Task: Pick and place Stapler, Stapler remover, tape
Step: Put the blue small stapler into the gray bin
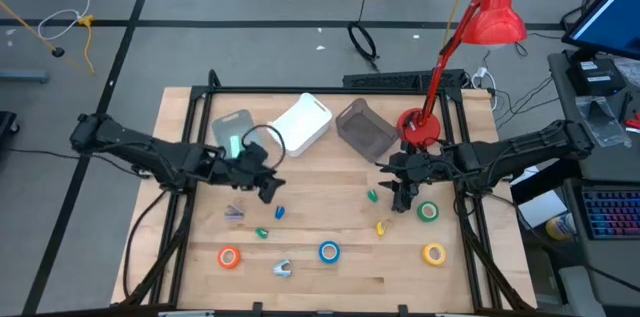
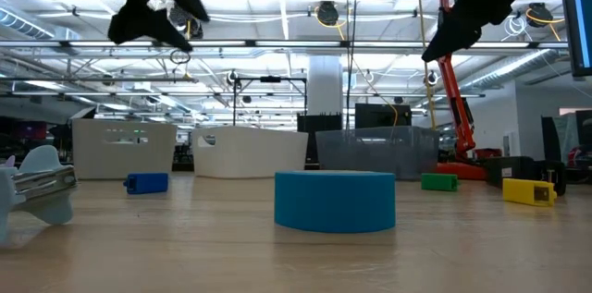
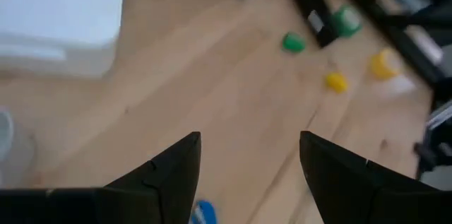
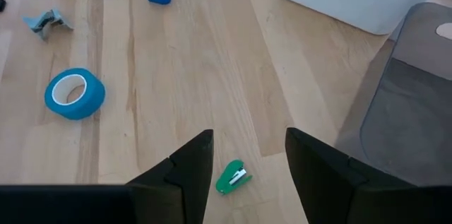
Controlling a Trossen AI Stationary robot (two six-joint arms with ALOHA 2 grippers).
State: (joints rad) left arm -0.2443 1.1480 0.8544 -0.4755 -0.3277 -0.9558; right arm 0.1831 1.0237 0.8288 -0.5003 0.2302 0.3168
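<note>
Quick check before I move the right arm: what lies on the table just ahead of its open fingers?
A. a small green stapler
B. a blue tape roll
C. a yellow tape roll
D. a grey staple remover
A: the right wrist view shows a small green stapler on the wood between the open right gripper fingers; the blue tape roll lies well off to one side.

No text, label or number can be read anywhere

Three bins stand in a row along the back of the light wooden tabletop (image 1: 330, 167): a grey plastic bin (image 1: 233, 132) at left, a white plastic bin (image 1: 302, 123) in the middle, a grey plastic bin (image 1: 365, 129) at right. Along the front edge lie an orange tape roll (image 1: 229, 256), a blue tape roll (image 1: 329, 251) and a yellow tape roll (image 1: 433, 253), left to right.
</note>
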